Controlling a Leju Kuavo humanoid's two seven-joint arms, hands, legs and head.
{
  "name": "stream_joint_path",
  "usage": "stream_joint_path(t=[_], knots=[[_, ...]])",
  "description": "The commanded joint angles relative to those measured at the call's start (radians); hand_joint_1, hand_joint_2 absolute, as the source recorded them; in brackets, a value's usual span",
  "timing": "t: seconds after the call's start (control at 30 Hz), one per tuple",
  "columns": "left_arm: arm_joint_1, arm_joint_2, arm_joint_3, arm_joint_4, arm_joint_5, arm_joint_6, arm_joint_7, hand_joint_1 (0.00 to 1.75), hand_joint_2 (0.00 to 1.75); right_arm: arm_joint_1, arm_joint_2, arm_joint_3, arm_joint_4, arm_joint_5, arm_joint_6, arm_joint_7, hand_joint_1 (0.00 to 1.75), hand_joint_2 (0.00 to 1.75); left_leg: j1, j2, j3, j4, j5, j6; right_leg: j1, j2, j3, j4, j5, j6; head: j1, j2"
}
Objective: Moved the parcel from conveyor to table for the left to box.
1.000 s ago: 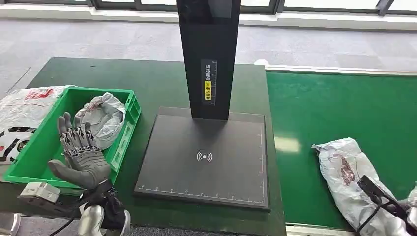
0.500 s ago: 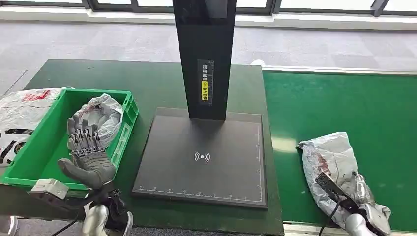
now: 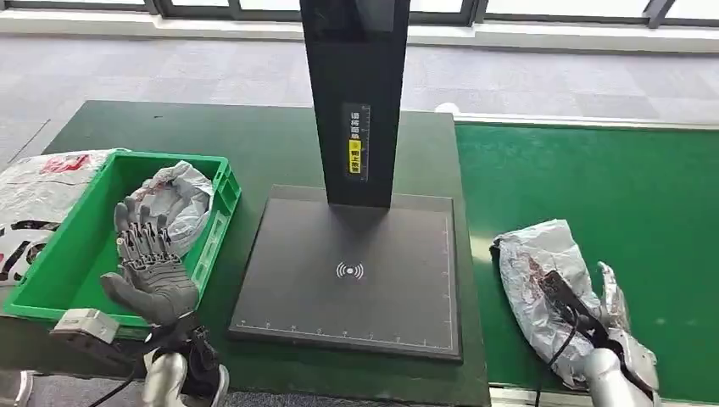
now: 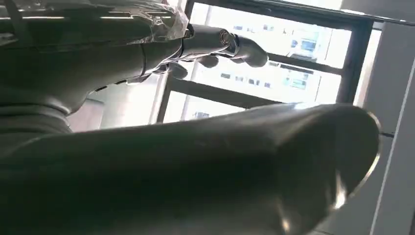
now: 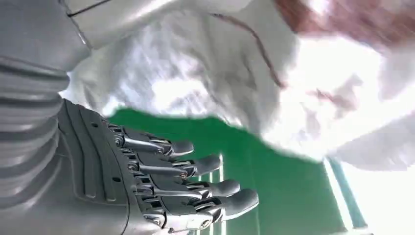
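The dark green bench (image 3: 212, 136) carries a black scanner base plate (image 3: 352, 271) with its upright column (image 3: 356, 93). To its right runs the green conveyor (image 3: 610, 195). The parcel (image 3: 534, 284), a crumpled silver-white bag with reddish marks, lies on the conveyor's near left part, close to the bench edge. Compared with a second ago it sits further left and further from the near edge. Its long axis runs from the far left toward the near right, the far end pointing at the plate's right edge. The right hand (image 3: 612, 318) pushes against the parcel's near end, fingers spread along its right side. At the left, a green crate (image 3: 76, 254) holds another crumpled bag (image 3: 178, 199). The left hand (image 3: 148, 263) hovers over the crate's near part, released, fingers apart and upright, holding nothing, and has shifted slightly right.
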Motion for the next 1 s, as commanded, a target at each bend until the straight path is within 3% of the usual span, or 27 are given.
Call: stream_joint_path(t=[0.03, 0.2, 0.47, 0.73, 1.0], knots=[[-0.015, -0.047, 0.038, 0.01, 0.007, 0.005, 0.003, 0.0, 0.0, 0.026, 0.028, 0.1, -0.106, -0.026, 0.172, 0.07, 1.75, 1.75, -0.001, 0.001, -0.001, -0.002, 0.0, 0.001, 0.0, -0.001, -0.001, -0.001, 0.001, -0.001, 0.0, 0.0], [-0.015, -0.047, 0.038, 0.01, 0.007, 0.005, 0.003, 0.0, 0.0, 0.026, 0.028, 0.1, -0.106, -0.026, 0.172, 0.07, 1.75, 1.75, -0.001, -0.003, 0.007, -0.002, 0.001, 0.002, 0.0, -0.004, 0.0, -0.002, 0.0, -0.002, 0.0, 0.0], [-0.015, -0.047, 0.038, 0.01, 0.007, 0.005, 0.003, 0.0, 0.0, 0.026, 0.028, 0.1, -0.106, -0.026, 0.172, 0.07, 1.75, 1.75, -0.001, -0.005, -0.003, -0.001, 0.001, 0.002, 0.0, -0.005, -0.001, -0.001, 0.0, -0.001, 0.0, 0.0], [-0.022, -0.045, 0.036, 0.034, 0.012, -0.004, 0.003, 0.0, 0.0, 0.139, 0.018, 0.157, -0.153, -0.075, 0.291, 0.087, 1.75, 1.75, -0.001, -0.007, 0.003, -0.004, 0.001, 0.003, 0.0, -0.008, 0.002, -0.004, -0.001, -0.002, 0.0, 0.0], [-0.036, -0.034, 0.026, 0.06, 0.023, -0.019, 0.003, 0.0, 0.0, 0.184, -0.008, 0.162, -0.178, -0.046, 0.311, 0.158, 1.75, 1.75, -0.001, -0.009, -0.001, -0.001, 0.001, 0.002, 0.0, -0.009, 0.001, -0.002, -0.001, -0.001, 0.0, 0.0]])
